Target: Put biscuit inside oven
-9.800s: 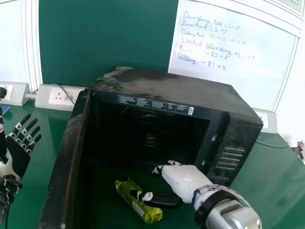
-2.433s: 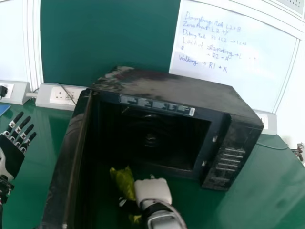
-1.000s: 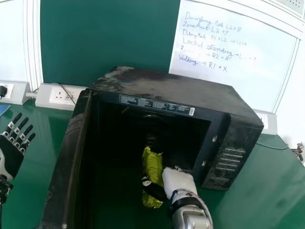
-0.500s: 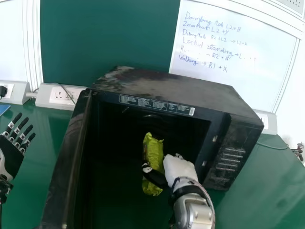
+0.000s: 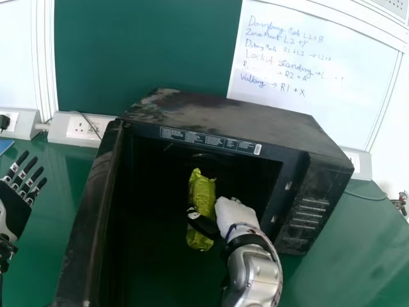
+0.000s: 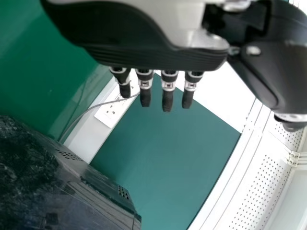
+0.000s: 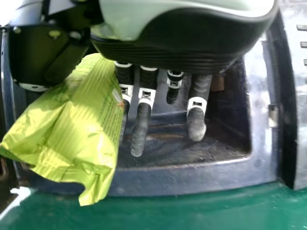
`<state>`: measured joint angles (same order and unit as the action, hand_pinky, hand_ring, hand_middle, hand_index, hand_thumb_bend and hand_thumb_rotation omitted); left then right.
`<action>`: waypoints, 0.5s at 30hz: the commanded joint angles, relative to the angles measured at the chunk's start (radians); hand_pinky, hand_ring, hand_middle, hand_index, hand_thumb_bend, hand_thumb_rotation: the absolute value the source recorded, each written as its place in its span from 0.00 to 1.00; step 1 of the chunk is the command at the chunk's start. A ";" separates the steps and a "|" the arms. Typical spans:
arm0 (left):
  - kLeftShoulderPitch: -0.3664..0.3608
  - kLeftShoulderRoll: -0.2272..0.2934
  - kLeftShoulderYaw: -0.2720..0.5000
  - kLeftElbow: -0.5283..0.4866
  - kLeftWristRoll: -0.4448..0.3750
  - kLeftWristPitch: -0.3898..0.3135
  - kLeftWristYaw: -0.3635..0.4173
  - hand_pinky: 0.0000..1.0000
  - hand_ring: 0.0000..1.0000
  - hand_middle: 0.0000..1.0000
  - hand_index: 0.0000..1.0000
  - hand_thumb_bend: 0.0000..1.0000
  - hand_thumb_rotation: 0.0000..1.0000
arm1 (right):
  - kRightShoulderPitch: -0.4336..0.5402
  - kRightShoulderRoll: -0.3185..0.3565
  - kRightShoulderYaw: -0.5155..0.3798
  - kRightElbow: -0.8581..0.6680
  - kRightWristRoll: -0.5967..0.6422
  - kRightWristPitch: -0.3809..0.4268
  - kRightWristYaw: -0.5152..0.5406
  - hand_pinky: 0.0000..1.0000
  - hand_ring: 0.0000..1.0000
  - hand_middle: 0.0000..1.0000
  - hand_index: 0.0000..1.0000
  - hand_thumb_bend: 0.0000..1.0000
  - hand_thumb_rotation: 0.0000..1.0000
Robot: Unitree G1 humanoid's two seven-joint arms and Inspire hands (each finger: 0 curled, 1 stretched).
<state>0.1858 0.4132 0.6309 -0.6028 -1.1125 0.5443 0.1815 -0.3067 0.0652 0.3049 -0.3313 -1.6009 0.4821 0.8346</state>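
Note:
In the head view my right hand (image 5: 235, 216) holds the green biscuit packet (image 5: 202, 195) between thumb and fingers, at the front opening of the black oven (image 5: 236, 118). The packet stands lengthwise, its far end within the dark opening. The right wrist view has the biscuit packet (image 7: 79, 127) pinched beside the fingers of my right hand (image 7: 140, 120), with the oven's opening behind. At the far left, my left hand (image 5: 15, 208) stays idle with straight fingers, away from the oven; the left wrist view also has my left hand (image 6: 168, 91).
The oven door (image 5: 89, 220) stands open on the left, reaching towards the front. The green table (image 5: 348, 256) extends to the right of the oven. Behind are wall sockets (image 5: 82, 129) and a whiteboard (image 5: 307, 77).
My right hand has moved forward with the packet, from the table before the oven up to its opening. The left hand has kept still over the last second.

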 commanded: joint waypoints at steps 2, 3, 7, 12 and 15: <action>-0.005 0.004 0.004 -0.003 -0.006 -0.008 -0.004 1.00 1.00 0.99 1.00 0.43 0.25 | -0.050 -0.001 -0.009 0.033 0.022 0.009 -0.031 0.12 0.20 0.47 0.49 0.53 0.00; -0.005 0.005 0.004 -0.004 -0.006 -0.008 -0.001 1.00 1.00 0.99 1.00 0.43 0.25 | -0.057 -0.002 -0.011 0.042 0.033 0.010 -0.041 0.12 0.19 0.47 0.49 0.53 0.00; -0.007 0.006 0.007 0.000 -0.013 -0.003 0.006 1.00 1.00 0.97 0.99 0.45 0.26 | -0.076 -0.012 -0.014 0.067 0.079 0.011 -0.081 0.12 0.19 0.47 0.49 0.53 0.00; -0.005 0.010 0.008 0.000 -0.016 -0.003 0.006 1.00 1.00 0.96 0.98 0.45 0.26 | -0.116 -0.044 -0.008 0.111 0.113 0.006 -0.101 0.13 0.20 0.47 0.49 0.53 0.00; -0.001 0.011 0.010 0.002 -0.017 -0.007 -0.007 1.00 1.00 0.96 0.98 0.42 0.27 | -0.134 -0.051 -0.009 0.135 0.135 0.016 -0.119 0.12 0.19 0.47 0.49 0.53 0.00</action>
<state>0.1859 0.4134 0.6323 -0.6024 -1.1200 0.5430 0.1855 -0.4077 0.0210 0.2993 -0.2082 -1.4791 0.4906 0.7413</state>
